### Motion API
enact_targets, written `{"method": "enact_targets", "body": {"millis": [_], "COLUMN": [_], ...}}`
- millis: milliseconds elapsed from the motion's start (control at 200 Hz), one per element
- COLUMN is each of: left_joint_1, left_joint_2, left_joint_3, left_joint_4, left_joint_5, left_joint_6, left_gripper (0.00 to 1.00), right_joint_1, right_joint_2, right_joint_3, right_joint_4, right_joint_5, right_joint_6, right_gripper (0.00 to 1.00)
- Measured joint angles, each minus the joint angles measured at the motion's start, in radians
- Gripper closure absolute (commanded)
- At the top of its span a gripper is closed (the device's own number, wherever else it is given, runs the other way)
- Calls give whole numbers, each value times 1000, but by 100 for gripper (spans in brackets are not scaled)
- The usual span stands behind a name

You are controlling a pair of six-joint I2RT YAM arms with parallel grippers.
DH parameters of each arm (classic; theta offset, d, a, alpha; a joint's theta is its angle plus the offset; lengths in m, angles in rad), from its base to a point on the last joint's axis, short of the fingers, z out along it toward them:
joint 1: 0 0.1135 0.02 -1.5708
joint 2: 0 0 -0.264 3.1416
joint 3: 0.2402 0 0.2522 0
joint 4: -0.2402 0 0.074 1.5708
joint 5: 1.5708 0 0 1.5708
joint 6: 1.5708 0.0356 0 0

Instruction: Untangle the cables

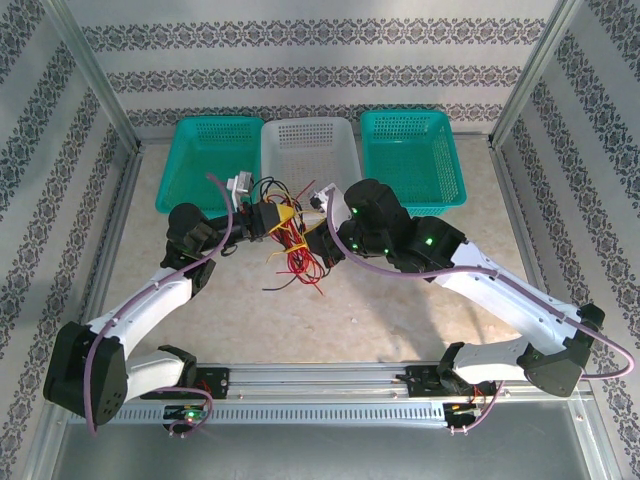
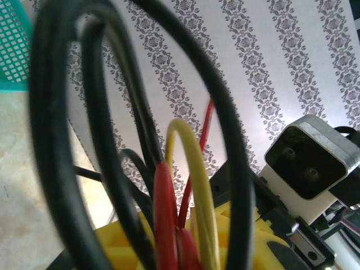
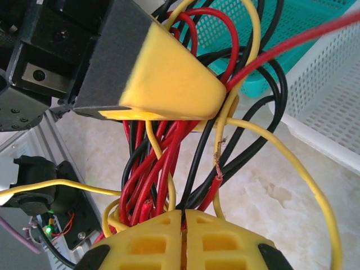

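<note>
So the cables (image 1: 293, 250) are one knotted clump of red, yellow and black strands. It sits toward the far edge of the table (image 1: 380, 320), roughly midway between its left and right edges and just in front of the white basket (image 1: 310, 150), with both arms meeting over it. My read is that this is the early grab-and-pull-apart step and nothing is actually separated yet. In the top view it's one bundle with a few red loops spilling toward the near edge. The right gripper (image 3: 181, 219) has its yellow pads (image 3: 146, 247) pressed together with only a thin seam between them. A bunch of red strands pass behind its left finger, but it still looks clamped on part of the clump. The left gripper (image 2: 191, 242) is right up against the same bundle from the other side. In its own wrist view the red and yellow strands sit between the two yellow fingers, and from the right wrist view the fingers look nearly together with wire pinched at the tips, so I'd call that a grip too. Next move, I reckon, is drawing the two arms apart slowly, because everything's looped through everything. Yank it and the knot probably tightens, or a strand slips out of the pinch.
</note>
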Motion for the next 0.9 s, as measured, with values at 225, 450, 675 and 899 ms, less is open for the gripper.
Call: {"method": "enact_targets", "body": {"millis": [225, 450, 675, 899], "left_joint_1": [72, 105, 105, 105], "left_joint_2": [-35, -67, -67, -46], "left_joint_3": [-27, -112, -140, -147], "left_joint_4": [-96, -176, -192, -137], "left_joint_5": [-164, -335, -351, -346], "left_joint_6": [47, 48, 45, 35], "left_gripper": [100, 100, 100, 100], "right_joint_1": [24, 60, 21, 16], "right_joint_2": [-44, -163, -108, 410], "right_joint_3": [-32, -197, -116, 417], "right_joint_4": [2, 18, -158, -614], "right_joint_5": [345, 655, 702, 889], "right_joint_6": [68, 166, 288, 450], "right_gripper": [2, 2, 1, 6]}}
